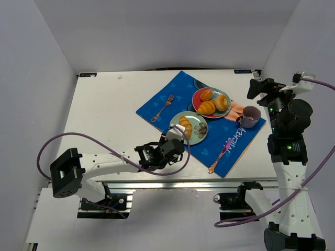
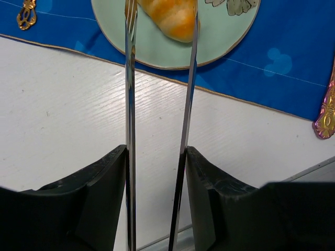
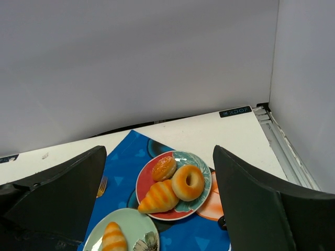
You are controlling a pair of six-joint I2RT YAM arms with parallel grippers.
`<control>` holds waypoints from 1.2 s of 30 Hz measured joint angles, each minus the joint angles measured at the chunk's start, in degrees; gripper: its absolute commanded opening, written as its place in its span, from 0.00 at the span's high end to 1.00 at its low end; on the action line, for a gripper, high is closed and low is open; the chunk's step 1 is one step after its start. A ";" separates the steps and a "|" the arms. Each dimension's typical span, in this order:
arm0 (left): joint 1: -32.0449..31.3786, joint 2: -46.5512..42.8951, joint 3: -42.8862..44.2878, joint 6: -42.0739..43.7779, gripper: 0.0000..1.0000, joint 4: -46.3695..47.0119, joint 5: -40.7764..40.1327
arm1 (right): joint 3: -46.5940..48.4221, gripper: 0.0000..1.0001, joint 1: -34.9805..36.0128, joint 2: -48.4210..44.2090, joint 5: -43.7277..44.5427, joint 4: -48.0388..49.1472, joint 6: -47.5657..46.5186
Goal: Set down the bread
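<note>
Well, from where I stand the white table (image 1: pixel 104 110) carries a blue cartoon-printed placemat (image 1: pixel 157 107), laid at a slant. The left gripper (image 1: pixel 177 135) reaches over the mat's near edge, and the right gripper (image 3: pixel 159 154) hangs high at the far right with its claw spread wide around nothing.

Two plates sit on the mat. The red-rimmed plate (image 1: pixel 194 99) holds a ring doughnut, a small bun and a second roll. The pale green plate (image 2: pixel 157 49) lies nearer the left arm, and the bread (image 2: pixel 167 18), a golden-orange ridged roll, rests on it between the left claw's long thin metal blades.

Those blades stand apart. A sliver of green shows between the left blade and the roll. The right blade runs at the roll's edge, and I cannot tell whether it touches. To me the roll looks set down and let go.

The risk is in drawing back. If that right blade is rubbing the roll, a pull toward the arm could drag or tip it over the near rim. Blades kept low could also catch the plate's rim or the mat's border and shift everything, perhaps nudging the gold fork (image 1: pixel 163 107).
</note>
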 measured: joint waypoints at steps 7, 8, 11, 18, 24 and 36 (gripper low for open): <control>0.00 -5.27 0.57 -1.77 0.76 -2.73 -3.32 | -0.42 0.11 0.00 -0.02 -0.42 1.01 0.24; 0.00 -6.23 1.11 -1.97 0.82 -3.30 -4.44 | -0.63 0.11 0.00 -0.09 -0.59 1.05 0.39; 0.04 -7.78 4.33 -1.29 0.84 -4.85 -8.66 | -1.07 0.11 0.00 0.17 -1.01 1.38 0.83; 7.34 -7.69 12.17 8.85 0.85 -0.11 -12.33 | -1.03 0.11 0.26 3.85 -2.03 4.24 1.22; 26.56 -3.76 14.05 19.15 0.83 9.18 -6.12 | 0.94 0.11 1.01 10.99 -3.08 5.14 1.18; 48.06 21.62 30.73 29.29 0.78 18.99 19.74 | 5.22 0.11 1.42 21.35 -7.32 7.41 1.03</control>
